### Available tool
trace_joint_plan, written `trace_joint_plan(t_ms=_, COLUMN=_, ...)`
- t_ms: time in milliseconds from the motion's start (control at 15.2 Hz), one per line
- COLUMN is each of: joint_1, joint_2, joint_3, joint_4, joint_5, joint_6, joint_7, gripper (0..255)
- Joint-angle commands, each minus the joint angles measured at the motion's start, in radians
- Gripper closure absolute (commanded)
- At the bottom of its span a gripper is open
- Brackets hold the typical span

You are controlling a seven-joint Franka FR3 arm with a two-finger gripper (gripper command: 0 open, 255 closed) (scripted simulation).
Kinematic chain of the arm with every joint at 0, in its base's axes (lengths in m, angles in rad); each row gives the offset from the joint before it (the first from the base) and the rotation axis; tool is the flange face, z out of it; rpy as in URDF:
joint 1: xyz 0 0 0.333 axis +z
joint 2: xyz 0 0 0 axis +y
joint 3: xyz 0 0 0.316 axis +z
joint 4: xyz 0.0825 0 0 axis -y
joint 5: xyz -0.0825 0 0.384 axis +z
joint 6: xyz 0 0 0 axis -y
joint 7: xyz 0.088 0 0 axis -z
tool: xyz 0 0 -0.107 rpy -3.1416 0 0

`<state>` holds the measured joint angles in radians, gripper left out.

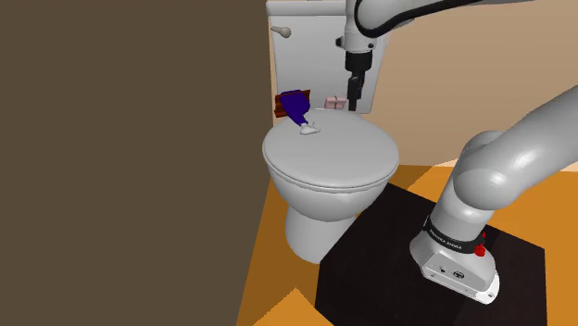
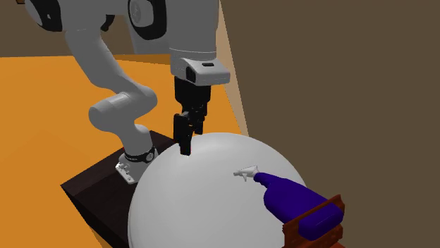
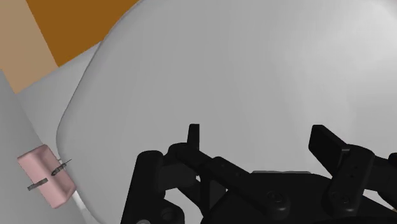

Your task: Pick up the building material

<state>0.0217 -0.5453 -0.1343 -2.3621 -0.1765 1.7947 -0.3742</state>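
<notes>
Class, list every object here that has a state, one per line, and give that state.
Toilet lid: shut.
Spray bottle: tilted, nozzle on the lid, base in the wooden tray.
Pink block: behind the lid, not held.
Pincer: open, empty, above the lid.

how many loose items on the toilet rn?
3: blue spray bottle lying on the lid's rear; reddish-brown wooden tray at its base; pink block behind the lid, close by the open gripper. The arm could hide more.
</notes>
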Motion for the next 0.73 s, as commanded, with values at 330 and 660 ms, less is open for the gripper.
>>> trace_joint_plan(t_ms=330, joint_1=0.026, joint_2=0.212, joint_3=-0.087, joint_4=0.142, joint_5=-0.057, joint_6=0.148, joint_7=-0.271, gripper=0)
trace_joint_plan(t_ms=660, joint_1=0.044, joint_2=0.375, joint_3=-0.129, joint_4=0.278, joint_5=-0.051, joint_6=0.234, joint_7=-0.462, gripper=0)
